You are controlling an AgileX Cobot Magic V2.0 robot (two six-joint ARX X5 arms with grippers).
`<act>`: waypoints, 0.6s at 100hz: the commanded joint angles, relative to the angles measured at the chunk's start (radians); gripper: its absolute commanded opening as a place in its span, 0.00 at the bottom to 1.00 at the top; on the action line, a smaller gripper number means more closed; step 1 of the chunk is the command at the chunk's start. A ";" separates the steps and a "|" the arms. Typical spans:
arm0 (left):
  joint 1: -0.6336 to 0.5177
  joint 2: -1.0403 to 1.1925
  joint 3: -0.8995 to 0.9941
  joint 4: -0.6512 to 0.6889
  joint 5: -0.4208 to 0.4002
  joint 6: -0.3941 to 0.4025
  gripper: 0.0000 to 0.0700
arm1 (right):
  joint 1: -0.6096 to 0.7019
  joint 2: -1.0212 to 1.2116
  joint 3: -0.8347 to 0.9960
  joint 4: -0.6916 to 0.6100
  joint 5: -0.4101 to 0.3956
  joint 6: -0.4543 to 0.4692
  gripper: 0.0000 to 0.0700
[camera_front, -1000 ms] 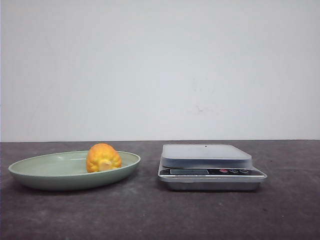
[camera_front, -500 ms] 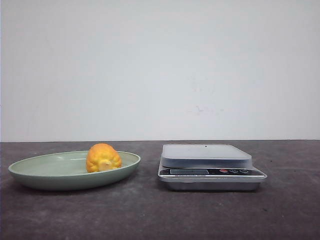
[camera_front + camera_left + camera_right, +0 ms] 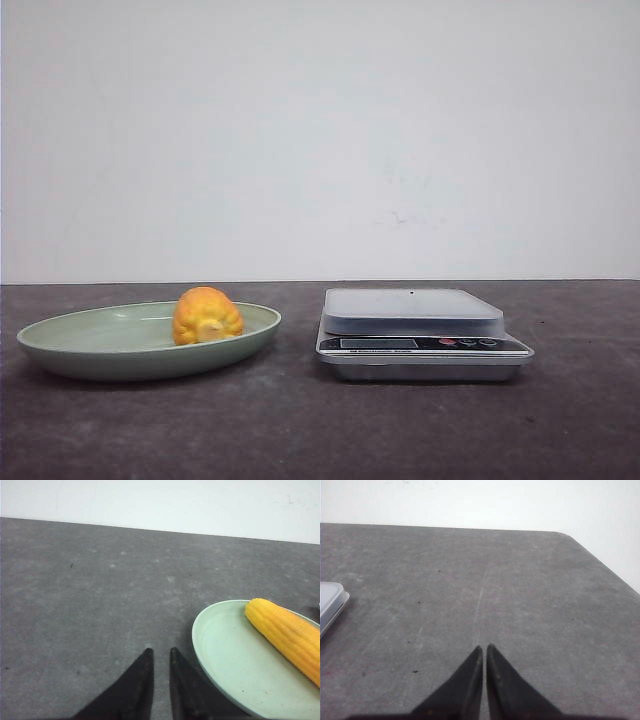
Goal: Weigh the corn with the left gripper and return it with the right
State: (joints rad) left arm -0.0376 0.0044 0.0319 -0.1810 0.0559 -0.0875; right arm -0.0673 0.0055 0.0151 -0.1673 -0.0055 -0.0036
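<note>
The corn (image 3: 207,316), a yellow-orange cob, lies in a pale green plate (image 3: 60,350) on the left of the table. In the left wrist view the corn (image 3: 285,635) lies along the plate (image 3: 225,655). My left gripper (image 3: 160,651) hovers over bare table beside the plate's rim, its jaws a narrow gap apart and empty. My right gripper (image 3: 484,647) is shut and empty over bare table on the right. The silver scale (image 3: 420,330) stands right of the plate with nothing on its platform. Neither gripper shows in the front view.
A corner of the scale (image 3: 330,605) shows at the edge of the right wrist view. The dark grey table ends at a white wall behind, and its far right corner (image 3: 570,536) is rounded.
</note>
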 commanded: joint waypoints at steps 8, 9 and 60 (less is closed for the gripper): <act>0.001 -0.001 -0.018 -0.005 0.007 0.013 0.02 | 0.000 -0.002 -0.005 0.014 -0.003 0.001 0.01; 0.001 -0.001 -0.018 -0.005 0.007 0.013 0.02 | 0.000 -0.002 -0.005 0.014 -0.006 0.004 0.01; 0.001 -0.001 -0.018 -0.005 0.007 0.016 0.02 | 0.019 -0.002 -0.005 0.001 -0.025 0.054 0.01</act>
State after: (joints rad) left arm -0.0372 0.0044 0.0319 -0.1810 0.0559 -0.0872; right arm -0.0502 0.0055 0.0151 -0.1688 -0.0277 0.0334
